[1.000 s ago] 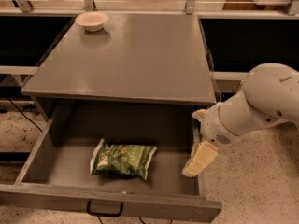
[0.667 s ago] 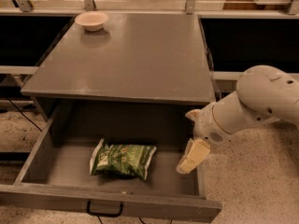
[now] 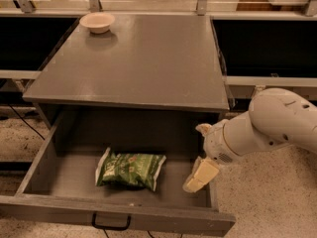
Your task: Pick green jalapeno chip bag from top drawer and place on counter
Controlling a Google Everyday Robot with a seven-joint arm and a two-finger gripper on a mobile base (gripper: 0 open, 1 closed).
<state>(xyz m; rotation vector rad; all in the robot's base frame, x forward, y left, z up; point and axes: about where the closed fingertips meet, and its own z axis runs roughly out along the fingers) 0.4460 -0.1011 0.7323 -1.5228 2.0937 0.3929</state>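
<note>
The green jalapeno chip bag (image 3: 130,169) lies flat on the floor of the open top drawer (image 3: 59,182), near the middle. The drawer's black pull handle (image 3: 111,223) shows on its front panel. My gripper (image 3: 199,176) hangs from the white arm (image 3: 277,123) over the drawer's right end, about a bag's width to the right of the bag and apart from it. It holds nothing. The grey counter (image 3: 143,58) spreads above and behind the drawer.
A small cream bowl (image 3: 97,22) stands at the counter's far left corner. Dark shelf openings flank the counter on both sides. Speckled floor (image 3: 267,202) lies to the right of the drawer under my arm.
My gripper and arm have moved left, further over the drawer's right end and closer to the bag. The bag has not moved.
</note>
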